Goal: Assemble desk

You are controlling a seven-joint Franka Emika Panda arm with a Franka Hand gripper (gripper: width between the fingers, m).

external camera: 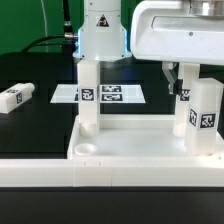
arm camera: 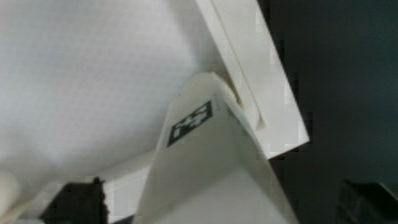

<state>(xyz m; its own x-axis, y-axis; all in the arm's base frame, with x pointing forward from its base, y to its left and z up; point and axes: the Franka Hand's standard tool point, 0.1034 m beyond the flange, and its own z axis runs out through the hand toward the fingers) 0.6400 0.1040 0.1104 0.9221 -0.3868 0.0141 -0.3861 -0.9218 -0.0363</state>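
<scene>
My gripper [external camera: 181,90] is open at the leg [external camera: 206,118] on the exterior view's right; I'd centre squarely before closing.

Close on a white square-section leg [arm camera: 210,165], black-and-white tag [arm camera: 192,119] on one face, beside the white tabletop [arm camera: 89,80]; dark fingertips [arm camera: 77,198] spread wide either side.

MID-ASSEMBLY: A thin flat white marker board [external camera: 112,95], printed with black-and-white square tags, is seen lying flat towards the rear of a matte black table [external camera: 40,130]. A long, low white wall [external camera: 35,173] is laid across the foreground. Behind, a green backdrop [external camera: 25,20] is crossed by a dark cable [external camera: 48,41].
</scene>
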